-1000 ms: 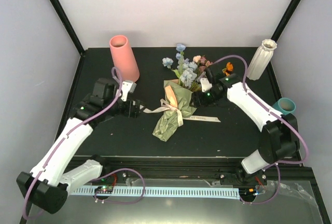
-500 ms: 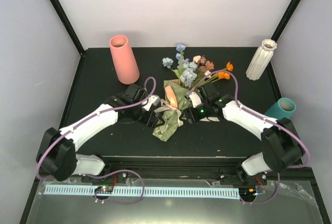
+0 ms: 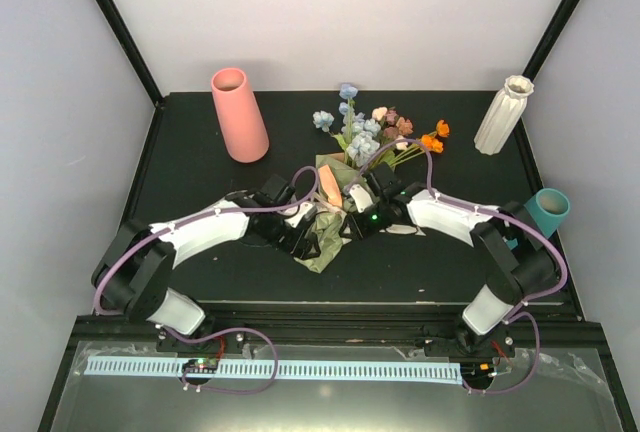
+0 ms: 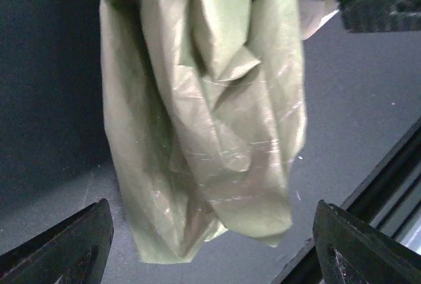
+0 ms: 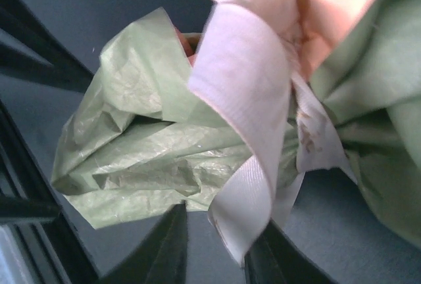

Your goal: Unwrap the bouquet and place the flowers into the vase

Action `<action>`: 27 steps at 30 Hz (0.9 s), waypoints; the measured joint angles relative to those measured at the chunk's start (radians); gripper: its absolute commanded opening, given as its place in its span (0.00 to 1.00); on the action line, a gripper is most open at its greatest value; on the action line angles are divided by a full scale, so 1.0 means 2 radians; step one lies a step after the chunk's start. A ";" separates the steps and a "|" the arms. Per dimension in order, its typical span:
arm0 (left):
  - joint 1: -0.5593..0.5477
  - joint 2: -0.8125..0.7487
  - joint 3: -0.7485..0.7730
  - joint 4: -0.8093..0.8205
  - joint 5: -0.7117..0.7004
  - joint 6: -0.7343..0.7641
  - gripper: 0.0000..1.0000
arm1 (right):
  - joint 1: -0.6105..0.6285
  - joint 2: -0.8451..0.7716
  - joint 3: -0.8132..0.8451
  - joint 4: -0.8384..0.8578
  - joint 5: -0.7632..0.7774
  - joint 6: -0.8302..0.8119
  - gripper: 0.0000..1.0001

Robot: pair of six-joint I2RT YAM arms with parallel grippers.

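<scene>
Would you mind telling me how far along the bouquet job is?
Done: nothing yet; the bouquet lies wrapped and tied. In hand: the right gripper straddles the ribbon, the left gripper hangs open over the paper. Left: untie, unwrap, move the flowers into the white vase.

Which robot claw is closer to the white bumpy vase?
The right one. The right gripper is at the tied middle of the bouquet, on the side toward the white vase. The left gripper is at the bouquet's bottom end, farther away.
</scene>
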State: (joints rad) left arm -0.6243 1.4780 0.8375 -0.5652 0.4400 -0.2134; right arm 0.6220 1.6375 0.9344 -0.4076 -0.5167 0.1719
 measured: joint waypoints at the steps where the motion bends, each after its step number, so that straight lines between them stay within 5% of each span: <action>1: 0.000 0.002 -0.003 0.003 -0.003 -0.001 0.84 | 0.000 0.002 0.002 0.000 0.000 0.001 0.12; 5: 0.000 0.016 -0.010 0.016 -0.006 -0.004 0.67 | 0.000 0.006 0.010 -0.002 0.000 0.004 0.02; 15: 0.000 0.051 -0.011 0.046 0.005 -0.003 0.15 | 0.000 -0.054 0.029 -0.054 0.064 0.023 0.02; 27: 0.000 0.035 -0.014 0.047 -0.002 -0.002 0.07 | 0.000 -0.152 0.152 -0.129 0.176 0.052 0.02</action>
State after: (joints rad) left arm -0.6243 1.5471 0.8089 -0.4706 0.4358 -0.2176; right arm 0.6212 1.3334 1.2381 -0.6651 -0.1646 0.2768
